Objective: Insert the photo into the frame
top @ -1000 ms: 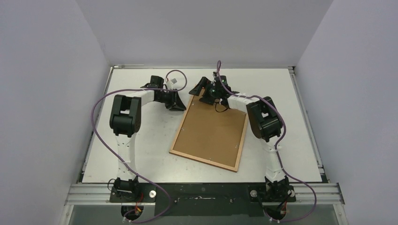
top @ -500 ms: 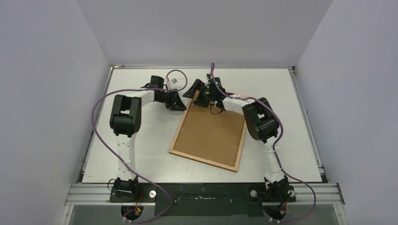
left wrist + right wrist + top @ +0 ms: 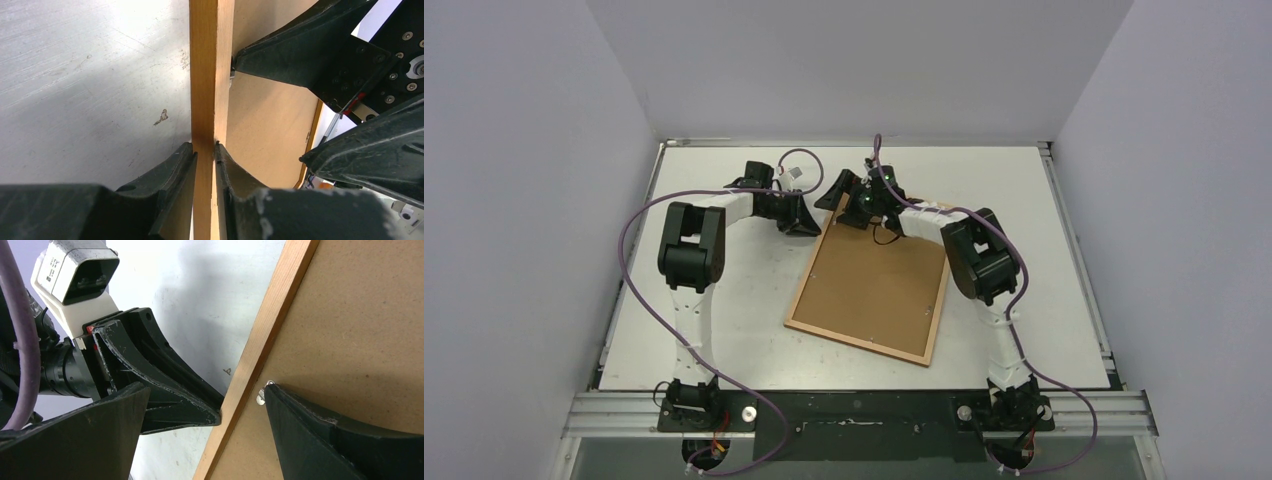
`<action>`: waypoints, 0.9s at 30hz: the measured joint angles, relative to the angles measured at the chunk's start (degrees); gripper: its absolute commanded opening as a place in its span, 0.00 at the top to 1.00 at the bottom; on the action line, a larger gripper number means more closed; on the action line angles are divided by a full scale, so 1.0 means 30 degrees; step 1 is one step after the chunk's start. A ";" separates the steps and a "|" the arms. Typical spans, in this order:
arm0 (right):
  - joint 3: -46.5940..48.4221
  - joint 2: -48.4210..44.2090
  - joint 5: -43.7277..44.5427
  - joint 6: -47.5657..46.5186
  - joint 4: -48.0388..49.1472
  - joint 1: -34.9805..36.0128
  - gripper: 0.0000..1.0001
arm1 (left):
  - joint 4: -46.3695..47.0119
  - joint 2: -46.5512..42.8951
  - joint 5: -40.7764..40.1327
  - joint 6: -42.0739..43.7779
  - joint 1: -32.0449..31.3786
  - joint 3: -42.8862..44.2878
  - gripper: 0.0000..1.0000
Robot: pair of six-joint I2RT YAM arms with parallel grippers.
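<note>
The frame (image 3: 854, 343) lies back-up on the desk (image 3: 754, 340), with open surface around its edges. The left end effector (image 3: 205, 160) clenches the left rail near the far corner. The right end effector (image 3: 849, 205) is released and straddles that rail, with one finger beside a metal tab (image 3: 261, 396) on the backing sheet (image 3: 879, 280).

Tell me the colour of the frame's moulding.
Orange-brown bare wood all along the frame; the left wrist view shows it best.

I count one frame (image 3: 210, 75) and one brown backing sheet (image 3: 879, 285), with several small metal tabs (image 3: 261, 394) showing around its edges. My own tools number two: the left pincer (image 3: 204, 150) and the right pincer (image 3: 205, 390).
</note>
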 measured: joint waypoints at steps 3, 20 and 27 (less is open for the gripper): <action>-0.0423 -0.0270 0.0146 -0.0175 0.0000 -0.0102 0.10 | 0.0000 0.0000 0.0007 0.0007 0.0000 0.0000 0.82; -0.1858 -0.1209 0.0495 -0.0102 0.0226 0.0240 0.10 | -0.0022 0.0000 0.0022 0.0007 0.0000 0.0000 0.83; -0.1559 -0.1035 0.0488 0.0124 0.0138 0.0503 0.10 | -0.0029 0.0000 0.0022 0.0007 0.0000 0.0007 0.83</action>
